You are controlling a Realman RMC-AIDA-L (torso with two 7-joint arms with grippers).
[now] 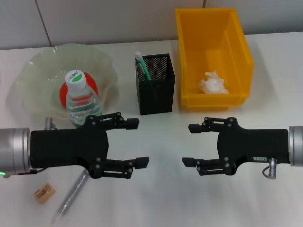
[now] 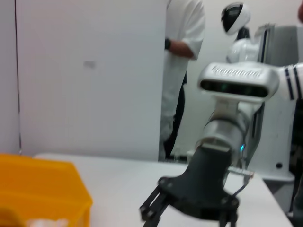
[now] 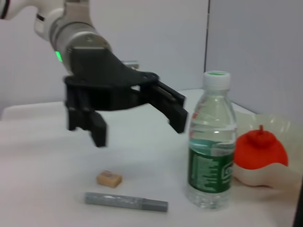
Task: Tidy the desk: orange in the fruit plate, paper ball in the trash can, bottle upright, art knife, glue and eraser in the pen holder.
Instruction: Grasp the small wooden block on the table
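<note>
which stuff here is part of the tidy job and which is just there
Part of the job:
- orange fruit in the pale green wavy plate
- white paper ball in the yellow bin
- upright clear water bottle
- black mesh pen holder
- tan eraser
- grey pen-shaped tool

Just there:
- second white robot

Bare counter (image 1: 163,198) lies open between my left claw (image 1: 135,143) and right claw (image 1: 190,144). Behind my left claw the upright bottle (image 1: 81,99) and bowl (image 1: 33,71) block passage.
</note>
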